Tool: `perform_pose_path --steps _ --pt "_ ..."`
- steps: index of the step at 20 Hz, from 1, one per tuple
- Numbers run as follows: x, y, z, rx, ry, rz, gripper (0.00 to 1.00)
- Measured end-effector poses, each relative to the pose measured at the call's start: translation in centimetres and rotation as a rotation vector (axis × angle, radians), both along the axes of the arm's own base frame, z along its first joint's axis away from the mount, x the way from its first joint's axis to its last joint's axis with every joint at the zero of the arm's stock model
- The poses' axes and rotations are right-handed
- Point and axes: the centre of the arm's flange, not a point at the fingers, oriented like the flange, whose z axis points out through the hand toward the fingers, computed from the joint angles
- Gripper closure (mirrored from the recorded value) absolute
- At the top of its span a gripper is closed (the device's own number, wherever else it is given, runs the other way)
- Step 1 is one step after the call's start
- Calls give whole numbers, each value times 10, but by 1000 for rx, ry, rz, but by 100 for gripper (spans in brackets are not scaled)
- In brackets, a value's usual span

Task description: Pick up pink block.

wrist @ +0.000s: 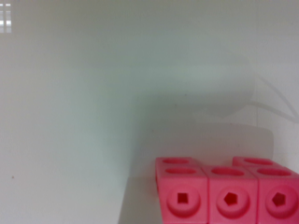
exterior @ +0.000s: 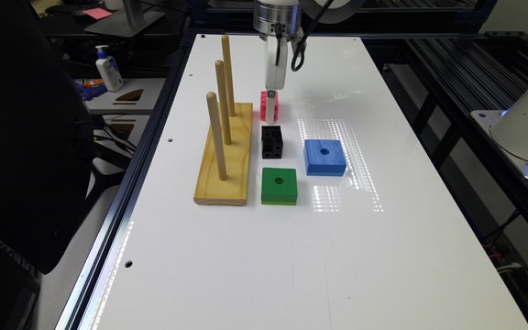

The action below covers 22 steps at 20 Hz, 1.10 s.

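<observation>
My pincer (exterior: 271,117) hangs straight down from the wrist at the far end of the white table (exterior: 264,256), its white tip low against the pink block (exterior: 269,106). The tip overlaps the block's near face in the exterior view. Whether it touches the block I cannot say, and whether the pincer is open, closed or gripping I cannot tell either, since no picture shows how it stands.

The pink block sits on the table directly at my tip, so the coming move looks like a matter of closing and lifting, not travelling sideways. From my wrist view the block (wrist: 229,191) appears as a row of 3 snap-together cubes with a second row behind, each front face carrying a round recess. That suggests its long axis runs across my wrist view. I would want the squeeze across the short way, but I cannot confirm that alignment.

Just beside the pink block, toward the camera, stands the black block (exterior: 272,141) of the same build, close enough that a sloppy lift could nudge it. Nearer still lies the green block (exterior: 279,185), and on the exterior view's right of it the blue block (exterior: 324,157), each with 1 centre hole. On the exterior view's left stands the wooden peg board (exterior: 225,156) with 3 upright dowels.

The table top is glossy and throws back strips of light. Around it run dark metal rails, and a bench (exterior: 126,94) with a lotion bottle (exterior: 109,68) lies beyond on the exterior view's left.
</observation>
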Motion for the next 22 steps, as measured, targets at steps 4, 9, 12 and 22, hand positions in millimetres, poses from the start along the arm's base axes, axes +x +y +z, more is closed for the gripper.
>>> perform_pose_path --steps 4,9,12,22 --pt "1 0 5 -2 -6 0 100" --pt "2 -1 39 -8 -1 4 100" --pt "1 -1 52 -10 6 5 100" --pt "-2 0 110 -22 3 9 100"
